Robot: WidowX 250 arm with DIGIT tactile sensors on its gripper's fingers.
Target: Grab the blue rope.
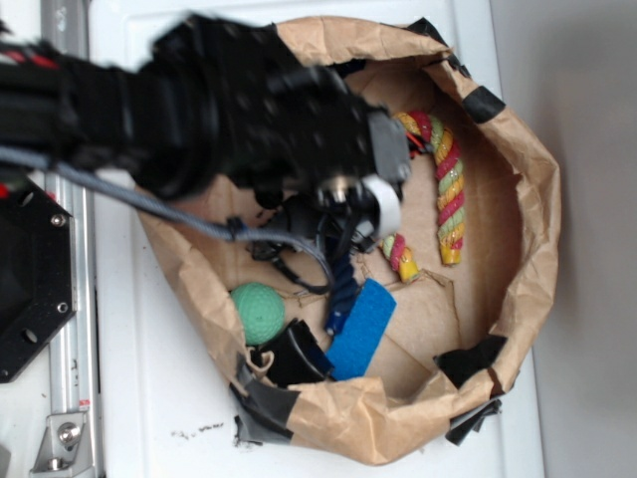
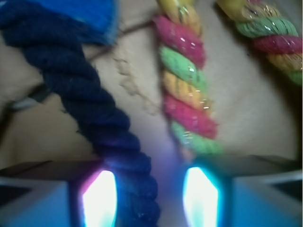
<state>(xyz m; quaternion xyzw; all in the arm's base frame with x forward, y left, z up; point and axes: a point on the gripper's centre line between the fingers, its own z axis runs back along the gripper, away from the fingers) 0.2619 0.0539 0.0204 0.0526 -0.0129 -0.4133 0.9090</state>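
Note:
The blue rope [image 2: 80, 80], a thick dark navy twisted cord, runs from the upper left of the wrist view down between my fingers. My gripper [image 2: 151, 191] is open around it. The rope lies against the left glowing pad [image 2: 99, 198], and a gap stays between it and the right pad [image 2: 201, 194]. In the exterior view the gripper [image 1: 328, 261] hangs low inside the paper bag, and only a short end of the blue rope [image 1: 341, 291] shows below it. The arm hides the rest of the rope.
A red-yellow-green striped rope [image 1: 450, 189] lies just right of the gripper, close to the right finger [image 2: 189, 104]. A flat bright blue strip [image 1: 360, 329], a green ball [image 1: 258, 312] and a black piece [image 1: 294, 354] sit nearby. The brown paper bag wall [image 1: 528, 199] rings everything.

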